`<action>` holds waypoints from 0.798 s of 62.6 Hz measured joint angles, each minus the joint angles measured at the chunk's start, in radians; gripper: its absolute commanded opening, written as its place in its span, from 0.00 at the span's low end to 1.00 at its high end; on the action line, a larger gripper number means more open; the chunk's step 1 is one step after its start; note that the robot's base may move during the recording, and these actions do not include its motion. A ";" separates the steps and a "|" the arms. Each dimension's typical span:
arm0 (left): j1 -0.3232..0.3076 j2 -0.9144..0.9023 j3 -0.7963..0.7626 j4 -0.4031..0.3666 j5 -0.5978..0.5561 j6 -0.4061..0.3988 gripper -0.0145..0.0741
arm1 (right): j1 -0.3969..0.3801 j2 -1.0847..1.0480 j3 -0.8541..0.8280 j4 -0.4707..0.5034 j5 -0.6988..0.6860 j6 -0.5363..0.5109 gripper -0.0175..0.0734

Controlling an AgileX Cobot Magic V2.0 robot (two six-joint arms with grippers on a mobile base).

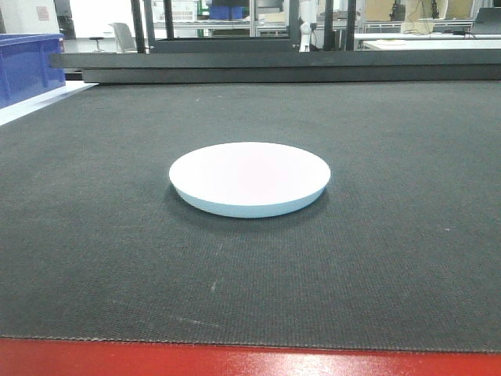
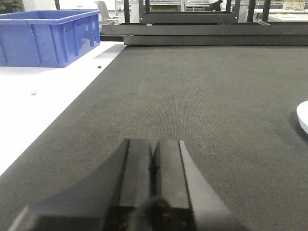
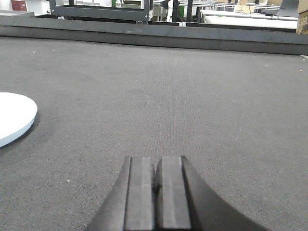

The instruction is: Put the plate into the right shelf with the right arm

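My left pincer is clenched, finger on finger, low over the dark tabletop. My right pincer is clenched the same way. The white plate lies flat between my 2 pincers, apart from both. Far off on my left sits 1 blue bin.

plate: plain white on top, pale bluish around the rim.
mat: dark grey, fine woven ribbing, scattered pale specks.
worktop: bright red along its near edge.
panel: white with a few dark specks, along the mat's left edge.
bin: solid blue, by the far left corner.
left gripper: matte black.
right gripper: matte black, greyish sheen.
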 measured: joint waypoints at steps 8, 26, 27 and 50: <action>0.000 0.000 0.000 0.000 0.000 0.000 0.11 | 0.000 0.000 0.000 0.000 0.000 0.000 0.25; 0.000 0.000 0.000 0.000 0.000 0.000 0.11 | 0.000 0.000 0.000 0.000 0.000 0.000 0.25; 0.000 0.000 0.000 0.000 0.000 0.000 0.11 | 0.000 0.000 0.000 0.000 0.000 0.000 0.25; 0.000 0.000 0.000 0.000 0.000 0.000 0.11 | 0.000 0.000 0.005 0.000 -0.046 0.000 0.25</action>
